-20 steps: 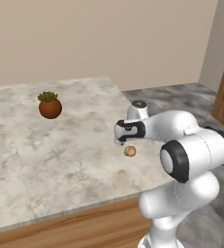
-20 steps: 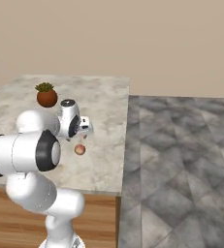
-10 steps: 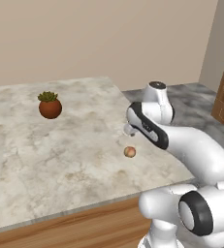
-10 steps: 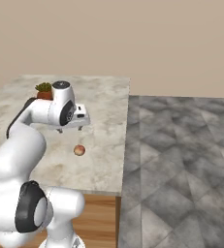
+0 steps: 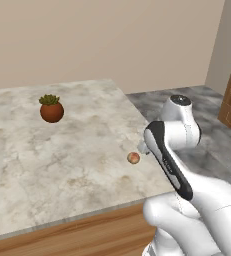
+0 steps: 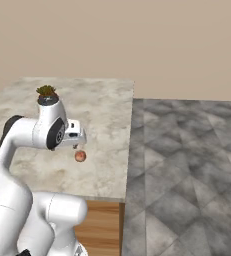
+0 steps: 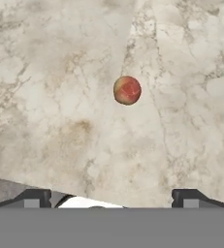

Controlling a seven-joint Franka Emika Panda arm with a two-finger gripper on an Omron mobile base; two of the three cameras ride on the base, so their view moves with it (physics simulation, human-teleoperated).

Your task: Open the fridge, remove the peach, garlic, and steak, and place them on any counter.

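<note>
Hand view: pincer (image 7: 111,196) spread wide above peach (image 7: 127,90); left base view adds potted plant (image 5: 51,108)

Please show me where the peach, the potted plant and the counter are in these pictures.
peach (image 7: 127,90): hand view, middle of its reddish top.
potted plant (image 5: 51,111): left base view, side of the red-brown pot.
counter (image 5: 62,165): left base view, bare marble top in front of the pot.

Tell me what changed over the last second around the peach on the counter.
The end effector rose off the peach and pulled back, fingers wide apart with nothing between them; the arm swung up and folded toward the base. The peach stayed where it lay on the counter, near the edge, and the potted plant did not move.
</note>
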